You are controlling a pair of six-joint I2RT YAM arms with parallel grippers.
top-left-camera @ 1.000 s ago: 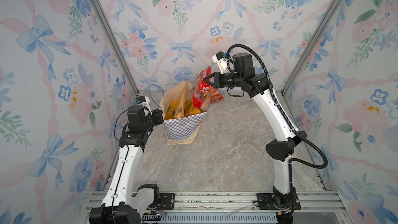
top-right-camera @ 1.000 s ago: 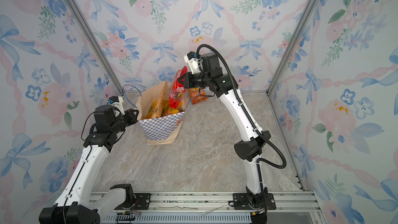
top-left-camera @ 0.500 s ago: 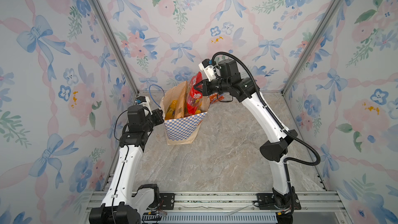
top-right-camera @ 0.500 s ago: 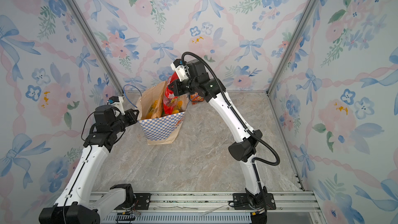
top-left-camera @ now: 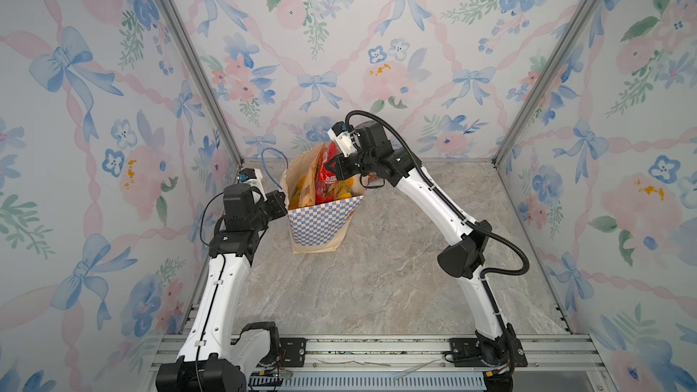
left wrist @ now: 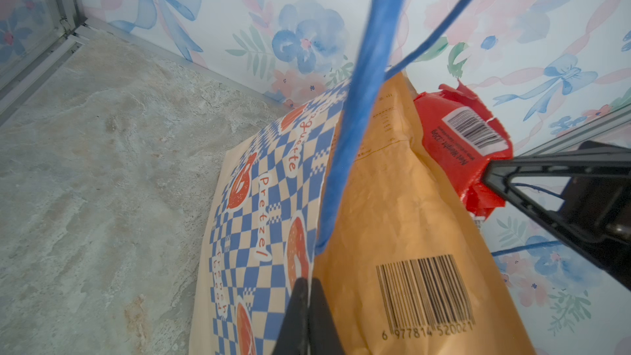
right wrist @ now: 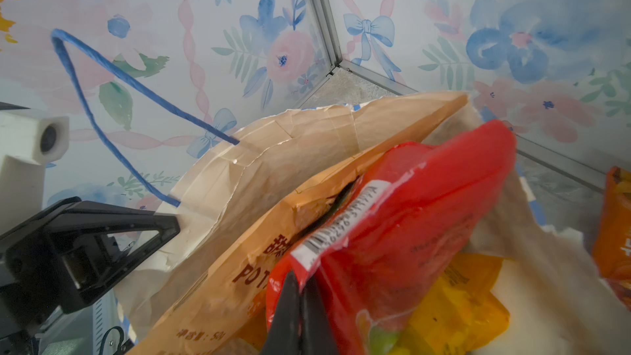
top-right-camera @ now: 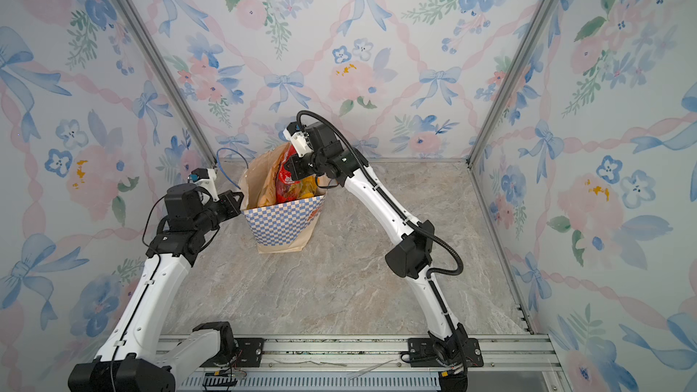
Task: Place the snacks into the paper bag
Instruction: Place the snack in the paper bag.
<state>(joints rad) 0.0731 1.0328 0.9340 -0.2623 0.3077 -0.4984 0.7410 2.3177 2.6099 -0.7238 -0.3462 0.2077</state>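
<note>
Paper bag (top-left-camera: pixel 320 222) on grey marble-look counter (top-left-camera: pixel 377 288), floral bow wallpaper (top-left-camera: pixel 339 50) round; we see L claw (left wrist: pixel 305 283) pinching its rim, R claw (right wrist: pixel 296 278) clamped on red packet (right wrist: pixel 426 216).

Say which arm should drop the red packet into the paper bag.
Right: the right gripper is shut on the red packet at the mouth of the paper bag; the left gripper pinches the bag's rim, likely steadying it.
</note>
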